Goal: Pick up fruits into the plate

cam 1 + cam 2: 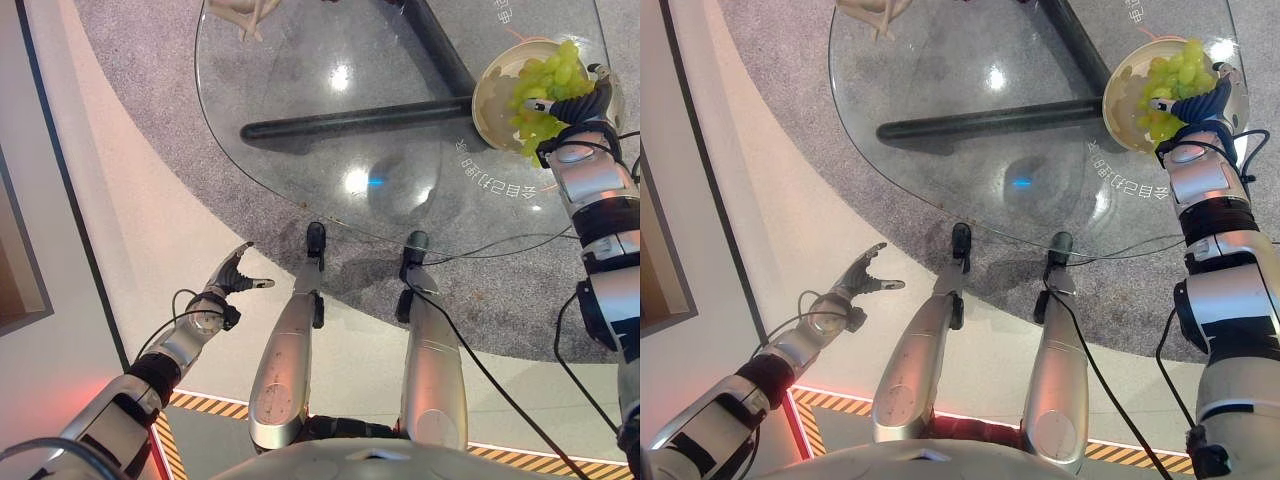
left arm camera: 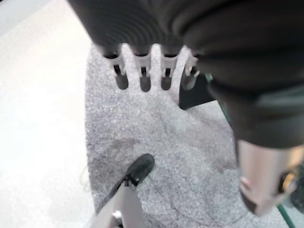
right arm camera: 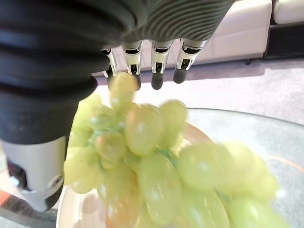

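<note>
Hanging low beside the robot over the pale floor, well clear of the glass table (image 1: 300,70), the left hand (image 1: 235,275) is empty, its fingers (image 2: 142,78) straight and relaxed with the thumb held apart. At the table's far left edge a pale object (image 1: 240,15) is partly cut off and cannot be identified. One dark tubular frame (image 1: 350,120) shows beneath the glass top. At the table's right edge stands one cream plate (image 1: 490,95), round and shallow. One bunch of green grapes (image 1: 545,85) sits over the plate, part of it spilling toward the plate's near rim. The right hand (image 1: 1185,100) is raised over the plate with the arm extended along the table's right side; the fingers (image 3: 156,71) hang straight past the top of the bunch, and the thumb sits beside the grapes. Whether it presses them cannot be determined. One bunch counted; one plate counted.
</note>
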